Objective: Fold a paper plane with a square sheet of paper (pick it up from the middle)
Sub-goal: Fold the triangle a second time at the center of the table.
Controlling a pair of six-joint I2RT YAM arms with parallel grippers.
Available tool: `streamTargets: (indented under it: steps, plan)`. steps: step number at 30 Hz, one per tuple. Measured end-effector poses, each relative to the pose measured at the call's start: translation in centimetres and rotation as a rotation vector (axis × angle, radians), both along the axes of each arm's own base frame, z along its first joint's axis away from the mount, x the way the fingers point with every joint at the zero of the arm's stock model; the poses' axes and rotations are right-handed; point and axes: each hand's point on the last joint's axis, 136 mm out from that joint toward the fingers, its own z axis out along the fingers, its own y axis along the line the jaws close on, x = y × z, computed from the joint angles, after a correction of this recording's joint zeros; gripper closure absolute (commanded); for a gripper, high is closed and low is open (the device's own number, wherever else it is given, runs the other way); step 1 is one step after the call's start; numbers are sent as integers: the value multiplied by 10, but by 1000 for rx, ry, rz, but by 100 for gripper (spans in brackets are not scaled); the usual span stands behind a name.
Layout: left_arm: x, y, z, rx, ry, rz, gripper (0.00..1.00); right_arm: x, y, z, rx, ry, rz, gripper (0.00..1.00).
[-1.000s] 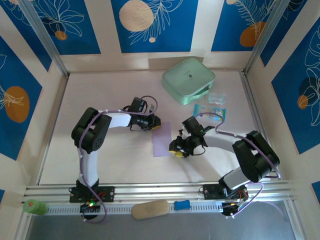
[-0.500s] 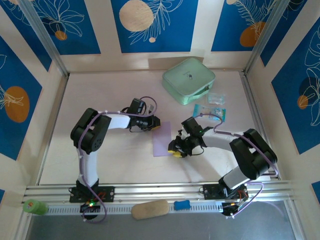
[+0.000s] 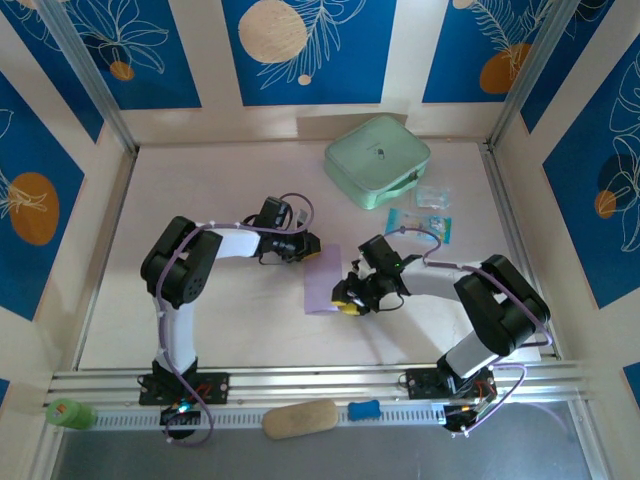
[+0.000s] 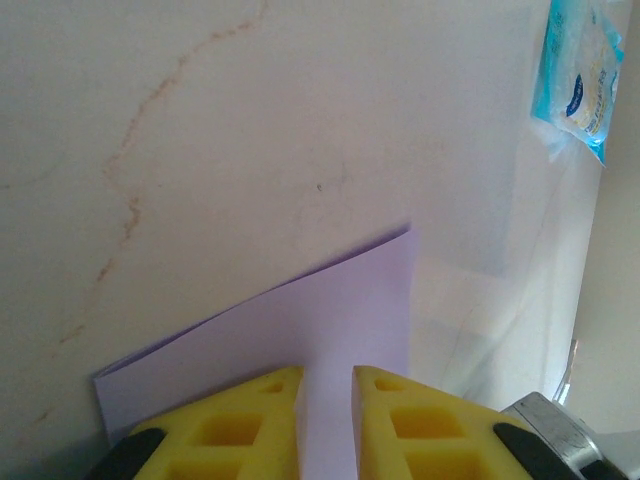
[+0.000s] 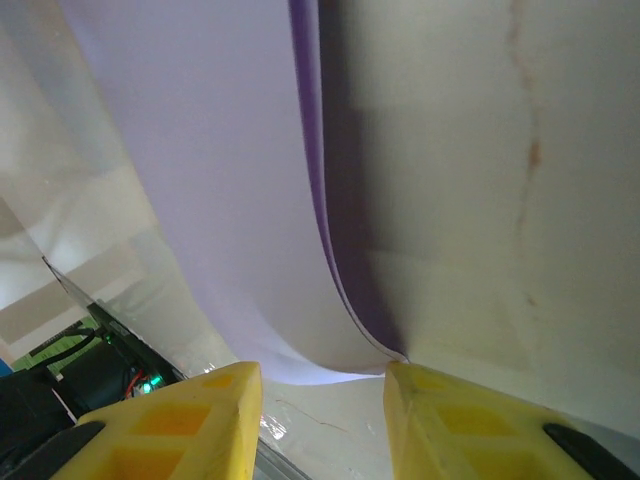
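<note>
The square sheet of paper (image 3: 323, 279) is lavender and lies folded into a strip at mid-table. Its right side is curled up off the table. My left gripper (image 3: 308, 247) is at the strip's far end. In the left wrist view its yellow fingers (image 4: 255, 405) stand a narrow gap apart over the paper (image 4: 340, 310), and my left gripper (image 4: 327, 372) is not pinching it. My right gripper (image 3: 347, 297) is at the near right edge. In the right wrist view it (image 5: 322, 368) is open, and the raised paper (image 5: 200, 180) curves up with its edge against the right fingertip (image 5: 410, 380).
A mint-green case (image 3: 376, 160) stands at the back right, with small blue packets (image 3: 433, 210) just in front of it; one packet (image 4: 575, 75) is seen by the left wrist. A tan block (image 3: 299, 418), a blue piece (image 3: 364, 409) and a green roll (image 3: 68, 412) lie by the front rail.
My right gripper has edged left and narrowed a little, and the paper's right side has curled upward. The left gripper has hardly moved.
</note>
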Motion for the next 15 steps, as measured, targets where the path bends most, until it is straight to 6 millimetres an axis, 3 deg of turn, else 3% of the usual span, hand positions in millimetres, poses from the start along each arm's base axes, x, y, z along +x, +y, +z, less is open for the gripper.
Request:
streamTargets:
  steps: [7, 15]
  plan:
    - [0, 0, 0, 0, 0, 0, 81, 10, 8, 10, 19, -35, 2, 63]
    - [-2, 1, 0, 0, 2, 0, 81, 7, 6, 11, 8, -28, 4, 63]
